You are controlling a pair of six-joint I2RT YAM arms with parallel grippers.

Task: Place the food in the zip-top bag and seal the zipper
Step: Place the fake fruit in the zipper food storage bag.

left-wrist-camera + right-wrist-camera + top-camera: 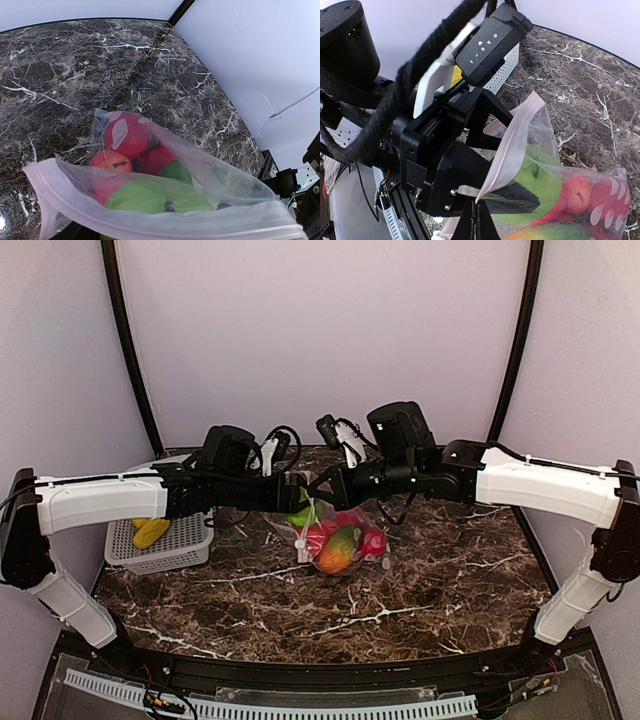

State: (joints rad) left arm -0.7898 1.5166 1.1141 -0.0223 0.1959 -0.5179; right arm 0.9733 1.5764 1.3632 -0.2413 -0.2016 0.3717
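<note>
The bag (340,535) is in the middle of the table (450,580), held up by its top edge under the two wrists where they meet. I can't tell from the overhead view whether its bottom rests on the marble or hangs just above it. The food (340,548) is inside, bunched at the bottom. An orange-green piece (338,550) sits in front, with red ones (127,135) beside and behind it and a green one (145,197) higher up near the mouth.

The zipper (512,137) is not closed. In my left wrist view the pink strip (150,220) runs across the bottom of the picture with the bag gaping behind it.

My right gripper (472,222) has its fingers pressed together, pinching the bag at the lower end of that pink strip. My left gripper (522,162) is spread wide. One black finger (492,112) is outside the strip and the other (517,200) is down by the green piece. The bag's rim runs between them, and I see no squeeze on it.

Off to the left, well apart from the bag, is a white basket (185,540) with a yellow piece (150,532) lying in it.
</note>
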